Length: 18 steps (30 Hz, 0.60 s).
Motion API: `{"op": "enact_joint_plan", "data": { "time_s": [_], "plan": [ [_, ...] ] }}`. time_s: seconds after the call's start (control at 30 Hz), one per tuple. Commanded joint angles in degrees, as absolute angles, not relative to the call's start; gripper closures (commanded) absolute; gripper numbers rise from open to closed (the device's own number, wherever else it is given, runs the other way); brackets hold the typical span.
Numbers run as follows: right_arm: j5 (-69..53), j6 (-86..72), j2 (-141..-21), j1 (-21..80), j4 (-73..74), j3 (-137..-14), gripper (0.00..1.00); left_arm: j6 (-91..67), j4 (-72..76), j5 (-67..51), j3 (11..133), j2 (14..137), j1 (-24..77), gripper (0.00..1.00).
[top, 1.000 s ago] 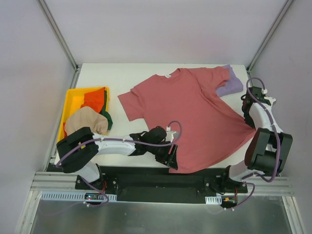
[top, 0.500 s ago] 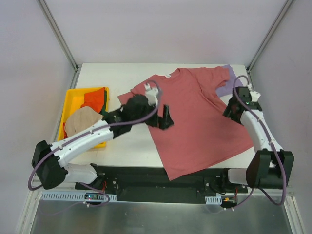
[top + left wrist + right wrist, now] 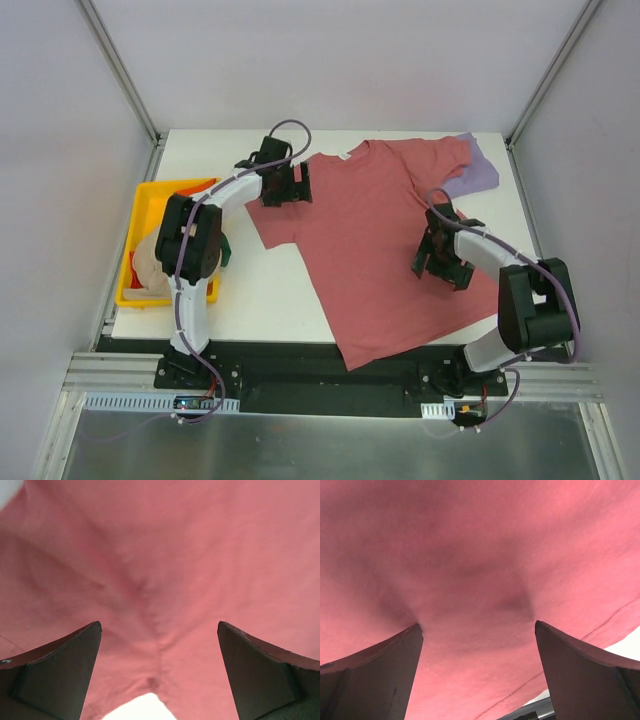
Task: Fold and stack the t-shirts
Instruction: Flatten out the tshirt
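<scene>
From above, the red shirt (image 3: pixel 380 240) lies spread on the bench (image 3: pixel 220 150), sleeve under your left jaws, side under the right. Beyond the right jaws it overlaps the lavender shirt (image 3: pixel 482 176); a pull could drag both. Left of the left jaws, the yellow bin (image 3: pixel 134 232) holds a beige shirt (image 3: pixel 148 262) and a dark green shirt (image 3: pixel 226 250).

Left wrist: jaws open, a seam between them; closing may grab two layers.

Right wrist: open too, flat cloth between, which may slip free.
</scene>
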<state>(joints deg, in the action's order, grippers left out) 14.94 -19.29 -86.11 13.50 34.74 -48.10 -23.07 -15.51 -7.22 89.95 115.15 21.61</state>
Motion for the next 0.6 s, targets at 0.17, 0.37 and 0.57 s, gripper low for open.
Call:
{"op": "enact_joint_plan", "data": {
  "time_s": [0.17,0.37,0.57],
  "plan": [
    [15.0,-14.3,-95.8,6.0,36.4,-55.7,0.04,-23.7,-25.4,-10.7,89.1,120.1,21.1,0.01],
    [10.9,-9.9,-102.4,-2.3,36.8,-64.5,0.04,-29.8,-25.4,-20.0,70.5,110.9,23.6,0.01],
    [10.3,-3.9,-112.0,-5.2,40.1,-79.8,0.04,-34.1,-21.8,-24.8,55.7,99.9,44.0,0.01]
  ]
}}
